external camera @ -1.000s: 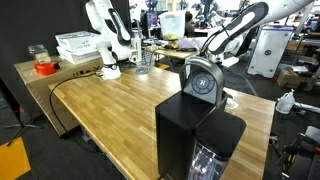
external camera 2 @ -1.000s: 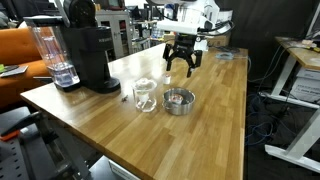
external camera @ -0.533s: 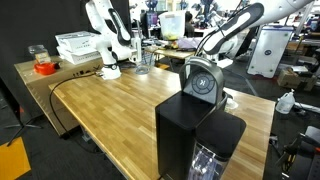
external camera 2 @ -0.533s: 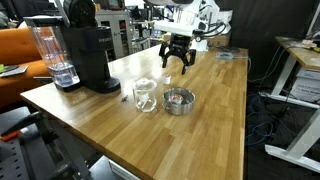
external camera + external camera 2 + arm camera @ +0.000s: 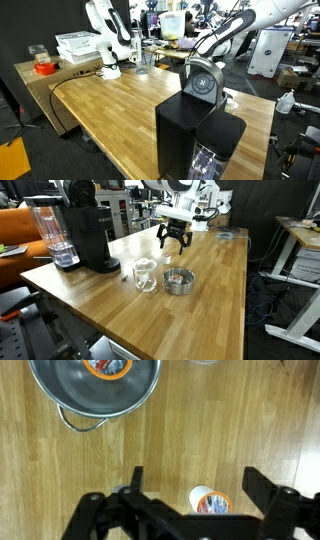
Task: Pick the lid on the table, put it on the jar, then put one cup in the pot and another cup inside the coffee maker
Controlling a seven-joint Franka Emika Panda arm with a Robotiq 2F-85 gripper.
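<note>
Wooden surface (image 5: 200,300) carries all items. Coffee maker (image 5: 85,230) stands at one end, well apart from the rest. Steel pot (image 5: 178,280) sits mid-surface, one cup (image 5: 108,366) inside it. Clear jar (image 5: 145,275) just beside the pot. Claw (image 5: 173,242) hangs above, jaws spread wide, empty. Another cup (image 5: 211,502) stands upright below the jaws.

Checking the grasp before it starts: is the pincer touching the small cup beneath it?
Apart. In the wrist view the pincer stands open, the cup lying below its fingers with bare wood either side; an exterior view shows the pincer above the table.
</note>
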